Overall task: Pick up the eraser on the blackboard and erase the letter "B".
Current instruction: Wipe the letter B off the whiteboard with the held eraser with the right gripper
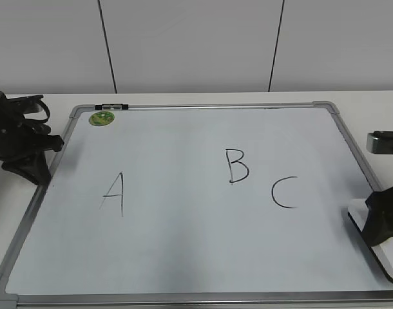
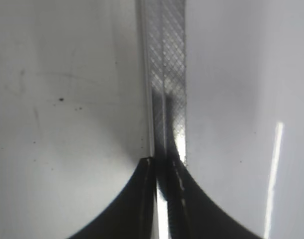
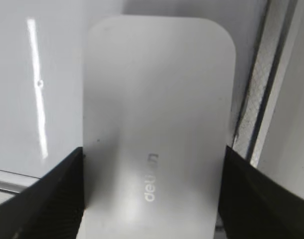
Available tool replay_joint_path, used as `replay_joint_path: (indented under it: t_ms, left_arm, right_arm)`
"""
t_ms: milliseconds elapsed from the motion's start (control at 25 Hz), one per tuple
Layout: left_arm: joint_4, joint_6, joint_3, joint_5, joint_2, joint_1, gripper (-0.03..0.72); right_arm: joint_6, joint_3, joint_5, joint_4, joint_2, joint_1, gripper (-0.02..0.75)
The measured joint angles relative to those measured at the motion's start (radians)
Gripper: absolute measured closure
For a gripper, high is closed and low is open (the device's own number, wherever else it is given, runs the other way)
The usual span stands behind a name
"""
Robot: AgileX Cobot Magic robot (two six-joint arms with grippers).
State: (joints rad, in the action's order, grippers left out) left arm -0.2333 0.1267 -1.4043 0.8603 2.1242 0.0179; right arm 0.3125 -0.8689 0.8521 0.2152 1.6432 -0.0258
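Right gripper (image 3: 152, 199): jaws spread to either side of the eraser (image 3: 154, 129), one at each long edge. Contact appears made, but whether they clamp it I cannot tell. Eraser lies flat at the near right edge of the board (image 1: 183, 257), just beside the right frame rail.

Left gripper (image 2: 162, 199): jaws closed together, holding nothing, parked over the left frame rail by the counter (image 1: 48, 98).

"B" (image 1: 236, 166) intact, mid-board, between "A" (image 1: 114, 194) and "C" (image 1: 285, 192); "C" is close on its right.

Step in hand (judged): secure the eraser.
- Squeeze square across the long edges.
- Keep the underside level on lifting.
- Carry left and far to "B".
- Wipe short, clear of "C".

Containers: none in view. Green magnet (image 1: 101, 118) sits on the far left corner.
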Motion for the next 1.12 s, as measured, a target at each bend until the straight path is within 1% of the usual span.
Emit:
replay_joint_path:
  t_ms: [160, 400, 520, 560, 600, 720, 840, 920, 1120]
  left_arm:
    - [0.000, 0.000, 0.000, 0.000, 0.000, 0.000, 0.657]
    - [0.000, 0.000, 0.000, 0.002, 0.000, 0.000, 0.657]
    - [0.000, 0.000, 0.000, 0.002, 0.000, 0.000, 0.657]
    - [0.000, 0.000, 0.000, 0.002, 0.000, 0.000, 0.657]
    - [0.000, 0.000, 0.000, 0.002, 0.000, 0.000, 0.657]
    - [0.000, 0.000, 0.000, 0.002, 0.000, 0.000, 0.657]
    - [0.000, 0.000, 0.000, 0.002, 0.000, 0.000, 0.657]
    - [-0.001, 0.000, 0.000, 0.002, 0.000, 0.000, 0.657]
    - [-0.002, 0.000, 0.000, 0.002, 0.000, 0.000, 0.657]
  right_arm:
    - [0.000, -0.062, 0.047, 0.046, 0.000, 0.000, 0.197]
    - [0.000, -0.171, 0.073, 0.097, 0.002, 0.011, 0.198]
    - [0.000, -0.243, 0.080, 0.097, 0.003, 0.070, 0.198]
    - [0.000, -0.243, 0.080, 0.097, 0.003, 0.070, 0.198]
    - [0.000, -0.295, 0.078, 0.097, 0.012, 0.129, 0.198]
    - [0.000, -0.357, 0.073, 0.097, 0.042, 0.188, 0.198]
    - [-0.008, -0.462, 0.072, 0.097, 0.119, 0.250, 0.198]
    - [-0.012, -0.515, 0.079, 0.097, 0.166, 0.270, 0.198]
    - [-0.014, -0.728, 0.101, 0.068, 0.359, 0.303, 0.198]
